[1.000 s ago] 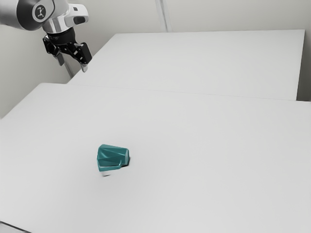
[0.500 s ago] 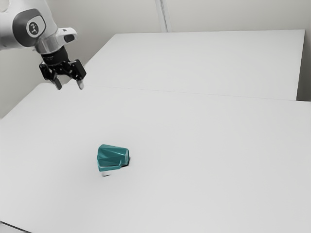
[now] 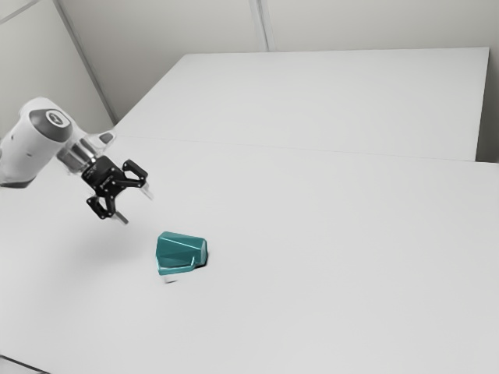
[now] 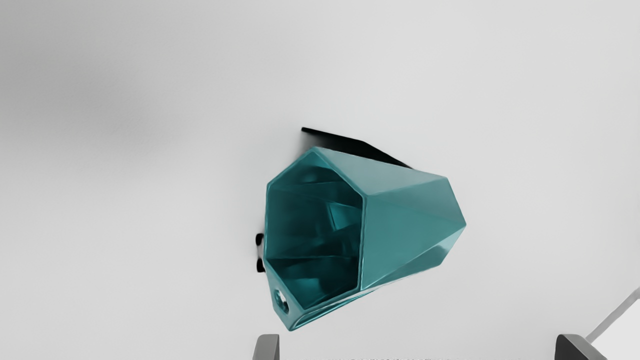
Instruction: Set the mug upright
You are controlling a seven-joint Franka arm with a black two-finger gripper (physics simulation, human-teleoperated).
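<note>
In the exterior view, the mug lies sideways, lower right of my open gripper, mouth toward frame left.

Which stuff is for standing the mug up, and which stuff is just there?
For the job:
- mug, lying on its side
- jaws, open and apart, not around the mug

Just there:
- table, under the mug
- wall, at the back
</note>
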